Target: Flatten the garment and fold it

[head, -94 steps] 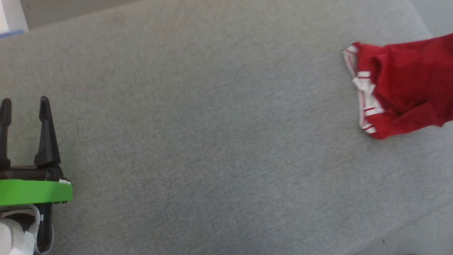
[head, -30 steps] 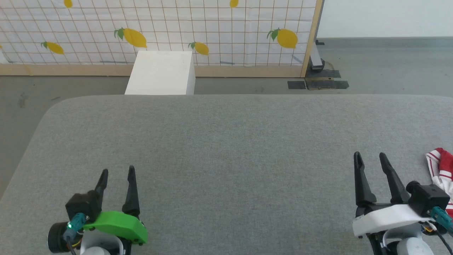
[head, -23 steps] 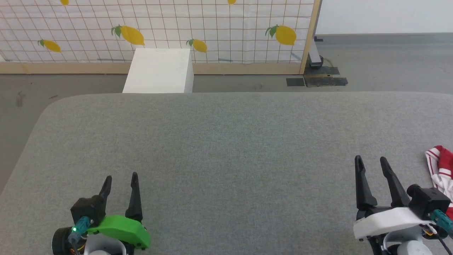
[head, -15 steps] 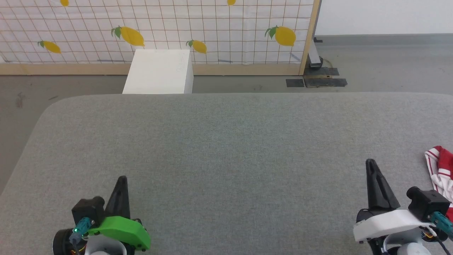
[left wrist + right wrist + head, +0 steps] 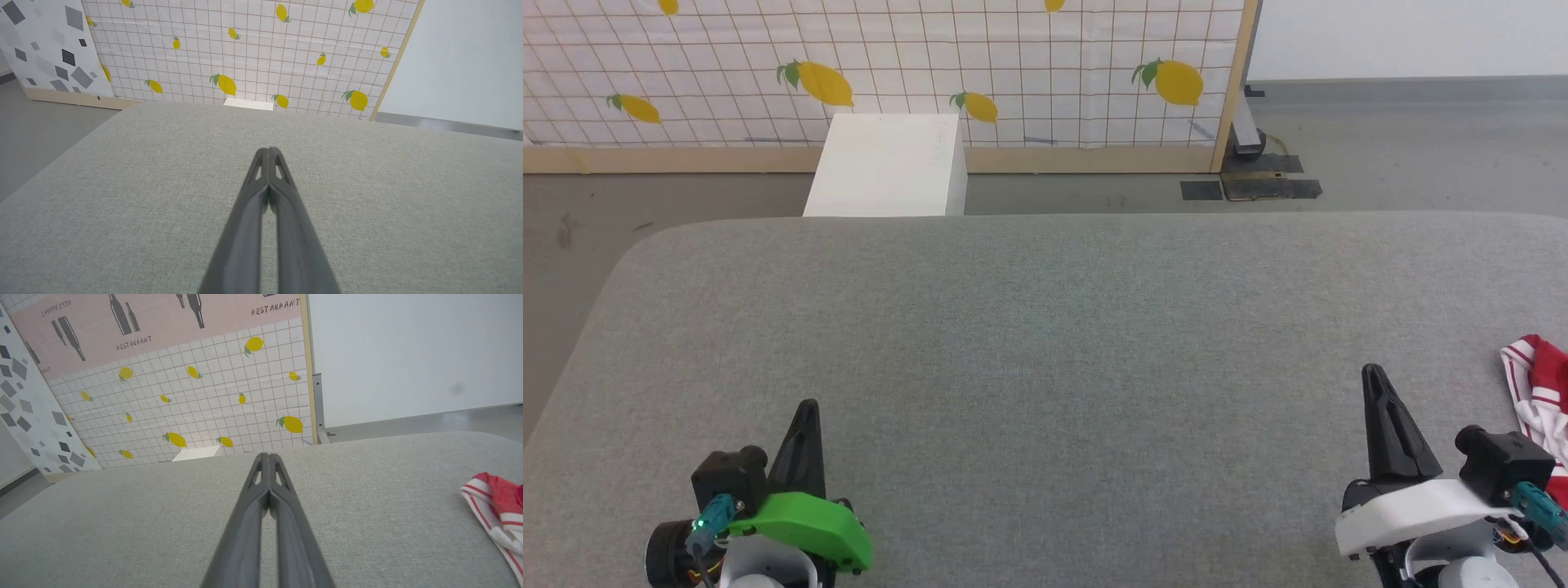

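The left gripper (image 5: 807,406) is seen at the lower left of the head view, over the grey pad (image 5: 1045,327). Its two dark fingers are pressed together into a single point, and nothing is gripped between them. In the left wrist view the fingers are shown closed tip to tip, with pad cloth beyond them.

The right gripper (image 5: 1374,371) is seen at the lower right of the head view, likewise clenched on nothing.

The garment (image 5: 1539,384) is found at the right edge of the head view, bunched on the pad and cut off by the frame. Red cloth and a white part with red stripes can be made out. It is placed near the right gripper, on its right side. In the right wrist view it is seen apart from the closed fingers, low at the right edge.

Beyond the pad's far edge a white box (image 5: 886,163) is set on the grey floor (image 5: 1421,147), in front of a lemon-print screen (image 5: 931,65).
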Robot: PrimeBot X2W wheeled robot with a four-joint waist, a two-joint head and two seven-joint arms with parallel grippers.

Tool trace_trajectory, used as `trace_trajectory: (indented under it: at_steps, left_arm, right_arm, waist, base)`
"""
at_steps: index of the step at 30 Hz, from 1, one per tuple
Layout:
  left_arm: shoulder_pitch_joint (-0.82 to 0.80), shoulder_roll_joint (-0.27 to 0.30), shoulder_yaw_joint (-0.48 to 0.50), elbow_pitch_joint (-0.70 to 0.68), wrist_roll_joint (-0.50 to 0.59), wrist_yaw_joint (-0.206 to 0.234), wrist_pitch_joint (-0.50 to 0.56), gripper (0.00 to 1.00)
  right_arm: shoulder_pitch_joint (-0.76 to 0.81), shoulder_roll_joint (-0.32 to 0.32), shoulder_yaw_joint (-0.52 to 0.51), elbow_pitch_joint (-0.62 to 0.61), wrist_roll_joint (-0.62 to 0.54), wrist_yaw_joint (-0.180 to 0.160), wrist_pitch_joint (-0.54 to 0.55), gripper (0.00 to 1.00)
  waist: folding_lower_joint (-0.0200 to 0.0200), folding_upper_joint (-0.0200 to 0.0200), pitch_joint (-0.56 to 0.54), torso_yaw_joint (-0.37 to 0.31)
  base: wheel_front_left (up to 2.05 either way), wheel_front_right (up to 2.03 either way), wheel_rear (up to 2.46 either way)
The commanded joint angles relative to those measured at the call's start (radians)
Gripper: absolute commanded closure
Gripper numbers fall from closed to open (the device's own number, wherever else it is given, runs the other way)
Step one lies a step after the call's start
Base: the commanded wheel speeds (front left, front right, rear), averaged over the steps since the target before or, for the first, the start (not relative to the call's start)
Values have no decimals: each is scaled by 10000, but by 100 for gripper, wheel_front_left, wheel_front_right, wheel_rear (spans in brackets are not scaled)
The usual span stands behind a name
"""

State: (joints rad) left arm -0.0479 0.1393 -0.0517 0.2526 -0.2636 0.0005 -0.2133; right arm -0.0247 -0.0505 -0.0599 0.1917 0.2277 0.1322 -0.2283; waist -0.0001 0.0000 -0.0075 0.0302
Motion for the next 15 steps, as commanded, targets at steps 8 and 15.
trace_trajectory:
  at_steps: [8, 15]
  left_arm:
    - [87, -105, 51, -235, 333, -1, 180, 100]
    - [114, -159, 83, -392, 491, -1, 314, 100]
  right_arm:
    - [45, 1, 67, -205, -265, -3, 194, 100]
    - [59, 1, 104, -322, -403, -4, 337, 100]
  waist:
    - [1, 0, 6, -23]
    - [1, 0, 10, -42]
  base:
    - [0, 0, 0]
    - [0, 0, 0]
